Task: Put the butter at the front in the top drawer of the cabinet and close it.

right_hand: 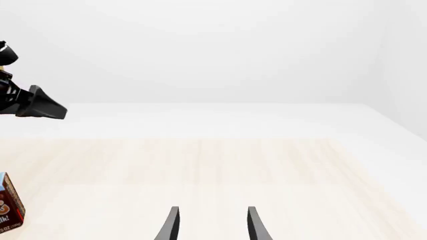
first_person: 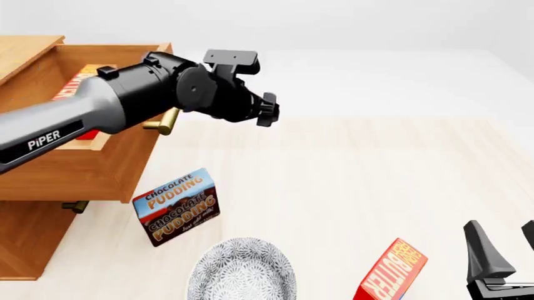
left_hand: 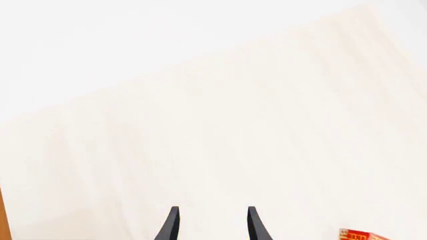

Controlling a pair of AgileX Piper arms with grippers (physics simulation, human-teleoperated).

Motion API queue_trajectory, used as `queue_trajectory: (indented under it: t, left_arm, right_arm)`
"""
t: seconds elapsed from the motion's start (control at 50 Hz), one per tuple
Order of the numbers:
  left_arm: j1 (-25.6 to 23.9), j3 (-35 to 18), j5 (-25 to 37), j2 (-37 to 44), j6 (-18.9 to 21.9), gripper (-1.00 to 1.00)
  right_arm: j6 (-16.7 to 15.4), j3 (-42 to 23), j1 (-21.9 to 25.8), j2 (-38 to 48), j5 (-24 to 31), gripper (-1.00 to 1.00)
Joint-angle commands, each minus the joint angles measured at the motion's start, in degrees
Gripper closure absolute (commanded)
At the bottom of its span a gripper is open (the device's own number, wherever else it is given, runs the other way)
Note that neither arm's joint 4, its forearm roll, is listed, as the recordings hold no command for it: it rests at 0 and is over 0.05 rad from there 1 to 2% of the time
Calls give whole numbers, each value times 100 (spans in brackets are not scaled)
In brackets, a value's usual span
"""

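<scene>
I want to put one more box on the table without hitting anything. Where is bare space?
The table is bare across the middle and far right, between the left hand above and the butter near the right hand. It is crowded at the near left: the pudding box, the plate and the open top drawer of the cabinet.

Two butter boxes, one pudding box, one plate.

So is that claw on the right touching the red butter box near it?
Apart. In the front view, bare table shows between the right gripper and the butter; its open fingers hold nothing in the right wrist view.
</scene>
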Motion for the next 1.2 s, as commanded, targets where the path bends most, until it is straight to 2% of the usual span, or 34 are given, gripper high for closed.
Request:
queue_trajectory:
  t: [0.02,0.22,0.44,1.2]
  left_arm:
    - [33,106,-142,138,-106,-100]
    - [248,196,-218,102,3,-100]
    - [364,476,-391,59,-6,-100]
    - [832,865,-502,-181,23,-100]
  right_arm:
    - [0,9,0,0,-10,-100]
    - [1,9,1,1,-10,-100]
    - [1,9,1,1,-10,-100]
    - [1,9,1,1,-10,-100]
